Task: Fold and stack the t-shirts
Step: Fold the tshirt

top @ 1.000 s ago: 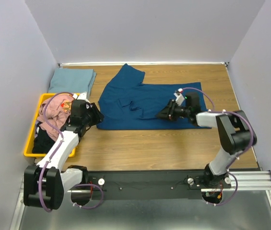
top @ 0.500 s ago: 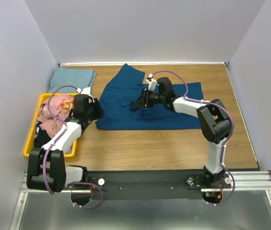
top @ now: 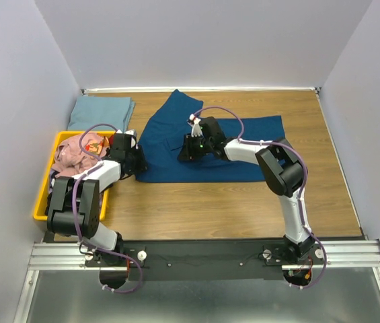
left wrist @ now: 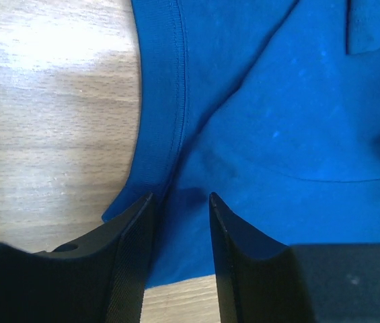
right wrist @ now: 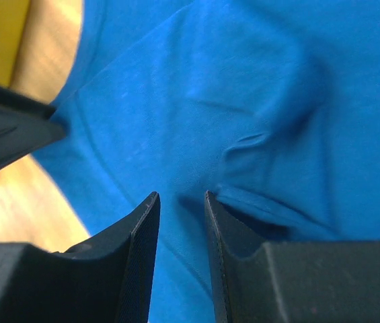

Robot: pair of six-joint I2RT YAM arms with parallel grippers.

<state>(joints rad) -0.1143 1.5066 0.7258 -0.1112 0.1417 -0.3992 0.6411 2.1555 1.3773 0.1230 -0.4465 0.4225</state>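
both claws low on the blue t-shirt [top: 257, 145], which lies spread mid-counter [top: 243, 202]
we see the left claw [top: 138, 163] narrowly open over its near-left corner, and the right claw [top: 184, 151] narrowly open beside a central wrinkle, neither pinching cloth

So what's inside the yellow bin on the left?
A crumpled pink t-shirt fills the far end of the yellow bin. The left arm lies across the near end, so whatever sits there, and anything under the pink one, is covered.
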